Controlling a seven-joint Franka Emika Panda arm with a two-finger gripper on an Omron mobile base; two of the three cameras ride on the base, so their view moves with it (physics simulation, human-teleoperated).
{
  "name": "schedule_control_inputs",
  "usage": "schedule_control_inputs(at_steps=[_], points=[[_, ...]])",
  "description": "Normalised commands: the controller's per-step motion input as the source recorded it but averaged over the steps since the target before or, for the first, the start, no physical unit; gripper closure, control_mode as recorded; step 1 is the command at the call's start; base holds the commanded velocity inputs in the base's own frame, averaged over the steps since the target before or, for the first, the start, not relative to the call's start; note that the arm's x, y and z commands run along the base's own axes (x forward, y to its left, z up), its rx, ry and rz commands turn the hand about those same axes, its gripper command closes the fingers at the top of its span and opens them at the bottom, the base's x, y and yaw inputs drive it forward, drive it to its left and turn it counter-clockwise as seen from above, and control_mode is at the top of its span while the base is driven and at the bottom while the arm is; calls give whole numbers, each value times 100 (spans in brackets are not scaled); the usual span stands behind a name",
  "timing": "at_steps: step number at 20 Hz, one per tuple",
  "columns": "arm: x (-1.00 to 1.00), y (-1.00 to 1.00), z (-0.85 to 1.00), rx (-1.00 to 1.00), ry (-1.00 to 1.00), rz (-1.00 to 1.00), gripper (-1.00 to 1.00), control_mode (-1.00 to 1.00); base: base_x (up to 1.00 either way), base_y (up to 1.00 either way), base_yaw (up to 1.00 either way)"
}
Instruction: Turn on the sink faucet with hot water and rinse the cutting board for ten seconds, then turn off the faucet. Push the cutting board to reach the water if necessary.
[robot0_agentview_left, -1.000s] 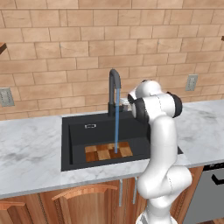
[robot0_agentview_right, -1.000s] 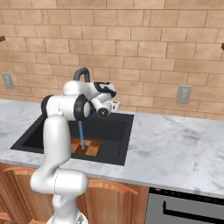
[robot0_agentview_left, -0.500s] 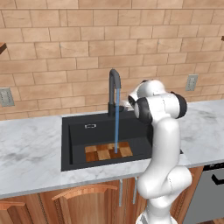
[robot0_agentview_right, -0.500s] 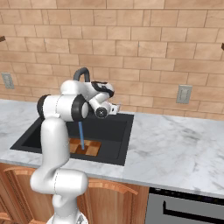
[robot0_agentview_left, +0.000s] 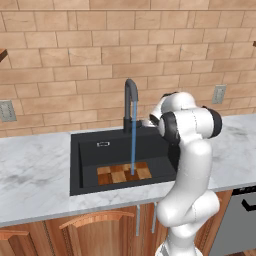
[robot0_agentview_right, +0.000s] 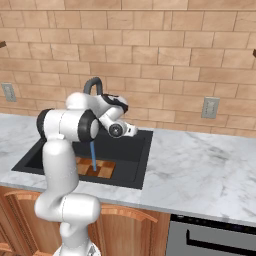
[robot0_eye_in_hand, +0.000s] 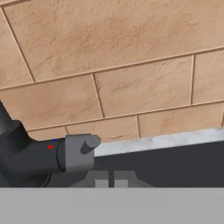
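Water (robot0_agentview_left: 133, 142) runs in a thin light-blue stream from the tall dark gooseneck faucet (robot0_agentview_left: 130, 98) onto the checkerboard cutting board (robot0_agentview_left: 123, 174), which lies flat at the front of the black sink (robot0_agentview_left: 87, 160). My gripper (robot0_agentview_left: 149, 121) hovers just right of the faucet's base, behind the basin. In the hand view its tips (robot0_eye_in_hand: 108, 180) stand close together, shut on nothing, a little right of and below the faucet's grey lever stub (robot0_eye_in_hand: 82, 149). From the right base view, the water (robot0_agentview_right: 93, 157) hits the board (robot0_agentview_right: 103, 168), and my arm hides part of the faucet (robot0_agentview_right: 93, 85).
White-grey marble counter (robot0_agentview_left: 35, 175) surrounds the basin, with a brick wall (robot0_agentview_left: 75, 65) close behind the faucet. Wall outlets (robot0_agentview_left: 218, 94) sit to either side. Wooden cabinets (robot0_agentview_left: 95, 230) run below, and a dark appliance front (robot0_agentview_right: 210, 240) is at the lower right.
My arm's elbow and hand have drifted a little to the right, away from the faucet. The water keeps running and the board has not moved.
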Motion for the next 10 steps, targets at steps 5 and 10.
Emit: schedule_control_inputs(at_steps=[5, 10], points=[[-5, -21, 0, 0, 0, 0, 100, -100, 0, 0, 0], [-9, -17, 0, 0, 0, 0, 100, -100, 0, 0, 0]])
